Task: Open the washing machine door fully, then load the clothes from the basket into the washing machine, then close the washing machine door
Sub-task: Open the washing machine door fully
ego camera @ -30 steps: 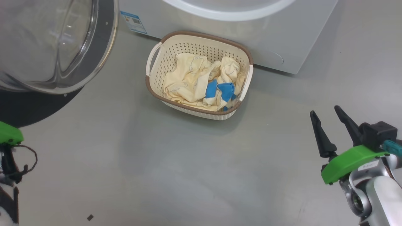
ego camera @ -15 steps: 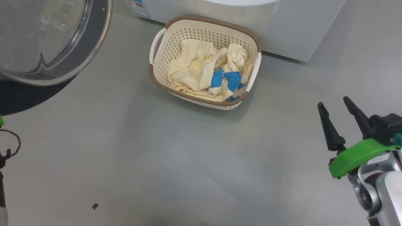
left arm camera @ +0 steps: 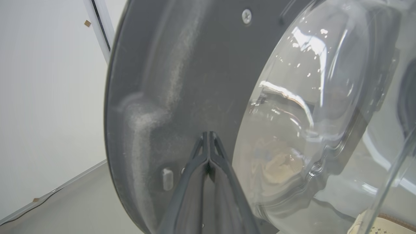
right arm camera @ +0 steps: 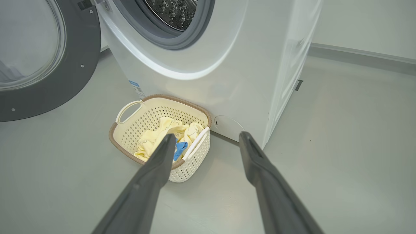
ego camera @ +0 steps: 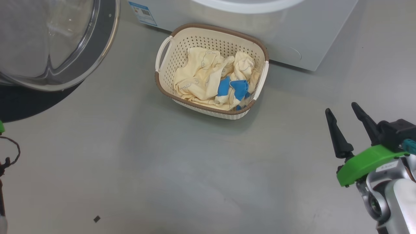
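Two risks are judged likely. The left gripper (left arm camera: 208, 136), fingers pressed together, is pointed at the inner face of the washing machine door (left arm camera: 182, 81), which is swung out beside the washing machine (right arm camera: 227, 81). If left unsteadied, the door could drift back. The clothes (ego camera: 201, 78) are heaped in the basket (ego camera: 214, 28) against the machine's front. The rim could be snagged by the spread right gripper (ego camera: 341, 109).

You have bare grey floor (ego camera: 169, 169) ahead of the right pincer (ego camera: 341, 107), with a small dark speck (ego camera: 96, 219) lying off to its right. Beyond that pincer and to its right, a grey skirting board (right arm camera: 357, 53) runs along a pale wall (right arm camera: 364, 22).
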You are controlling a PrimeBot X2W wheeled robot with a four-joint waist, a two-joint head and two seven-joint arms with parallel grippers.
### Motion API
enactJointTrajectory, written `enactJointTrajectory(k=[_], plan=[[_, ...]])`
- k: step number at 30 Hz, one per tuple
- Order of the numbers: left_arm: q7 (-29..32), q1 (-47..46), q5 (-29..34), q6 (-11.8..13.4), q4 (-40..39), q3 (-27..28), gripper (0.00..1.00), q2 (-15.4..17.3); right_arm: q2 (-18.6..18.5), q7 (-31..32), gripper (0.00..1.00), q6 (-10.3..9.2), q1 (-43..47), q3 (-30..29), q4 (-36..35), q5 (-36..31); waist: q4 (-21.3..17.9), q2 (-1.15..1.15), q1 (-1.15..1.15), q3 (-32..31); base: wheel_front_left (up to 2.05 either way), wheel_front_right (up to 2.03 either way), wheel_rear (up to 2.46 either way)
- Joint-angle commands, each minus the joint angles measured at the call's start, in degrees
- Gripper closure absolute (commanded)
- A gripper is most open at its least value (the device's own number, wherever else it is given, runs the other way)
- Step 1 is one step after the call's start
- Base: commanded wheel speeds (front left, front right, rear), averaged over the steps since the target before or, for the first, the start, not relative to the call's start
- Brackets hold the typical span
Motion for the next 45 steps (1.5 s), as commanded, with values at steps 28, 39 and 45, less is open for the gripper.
enactJointTrajectory(k=[28,39,45], plan=[[1.0,16.4,7.2,-1.6,-16.6,-9.6,1.00,-3.6,6.3,-10.9,0.00,0.01,0.2,-0.3,10.3,5.0,-8.4,0.00,0.00,-17.0,0.00,0.00,0.00],[3.4,27.1,5.7,-0.9,-24.8,-13.2,1.00,-8.9,7.5,-12.7,0.00,0.01,2.8,0.6,12.4,6.2,-14.0,0.00,0.00,-24.1,0.00,0.00,0.00],[2.5,30.6,4.7,-0.6,-27.5,-14.3,1.00,-11.0,7.9,-13.2,0.00,0.01,3.2,1.2,12.1,6.1,-17.2,0.00,0.00,-25.3,0.00,0.00,0.00]])
